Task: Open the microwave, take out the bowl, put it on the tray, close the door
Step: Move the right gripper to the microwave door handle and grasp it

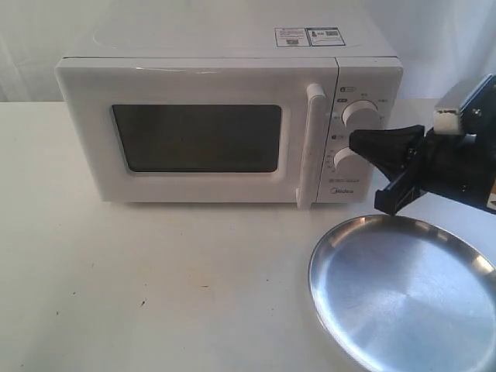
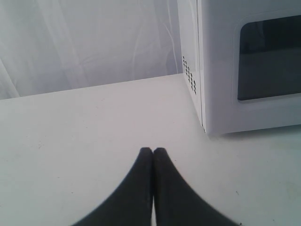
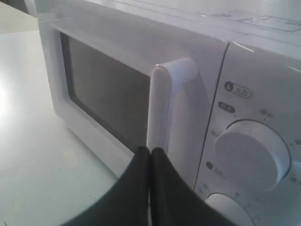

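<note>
The black right gripper (image 3: 149, 149), fingers together, is hovering by the tall bar handle (image 3: 161, 108) of the white dark-windowed door (image 3: 103, 89), seemingly to hook it; the left gripper (image 2: 153, 150) is idling, likewise pinched.

Right pincer (image 1: 358, 142) sits at the right side of the exterior view, my right arm (image 1: 457, 167) reaching in from that edge, roughly level, tips pointing left. Its black fingers (image 3: 136, 188) are pressed flat together, seam tight from base to tip, nothing between them. Behind them is a chunky black wrist body with a lower block jutting down-left, and a grey metal bracket (image 1: 465, 105) on top. Left pincer (image 2: 153, 150) shows only in its own wrist view: two dark tapered fingers (image 2: 134, 193), rounded tips meeting, empty. It points forward and slightly down over the desk (image 2: 70, 136); it doesn't touch.
</note>
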Motion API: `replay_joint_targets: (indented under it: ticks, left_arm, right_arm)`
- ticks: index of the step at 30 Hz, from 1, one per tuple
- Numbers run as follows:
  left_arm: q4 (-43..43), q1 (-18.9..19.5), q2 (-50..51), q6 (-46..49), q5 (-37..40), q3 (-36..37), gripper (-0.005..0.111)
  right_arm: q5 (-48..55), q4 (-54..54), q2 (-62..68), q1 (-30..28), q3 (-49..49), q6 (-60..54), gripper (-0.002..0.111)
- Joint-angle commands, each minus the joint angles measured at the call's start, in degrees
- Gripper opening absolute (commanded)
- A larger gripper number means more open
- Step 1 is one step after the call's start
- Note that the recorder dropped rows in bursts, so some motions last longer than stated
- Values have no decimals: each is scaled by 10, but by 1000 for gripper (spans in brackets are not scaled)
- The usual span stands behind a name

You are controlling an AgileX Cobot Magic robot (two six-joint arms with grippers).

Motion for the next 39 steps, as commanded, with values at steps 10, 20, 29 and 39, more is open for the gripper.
replay_joint_targets:
  ticks: [10,20,29,39]
  left_arm:
    - [-5,-2,-1,0,-2,-2,0]
    - [-5,-2,-1,0,-2,-2,0]
    - [-5,-2,-1,0,-2,-2,0]
    - [-5,-2,-1,0,-2,-2,0]
  right_arm:
    - [-72,28,102,20,-24,-85,51]
    - [58,85,107,83,-96,-90,46]
    - [36,66,142,83,-115,-64,27]
    - [-22,-23,143,127,-122,-90,0]
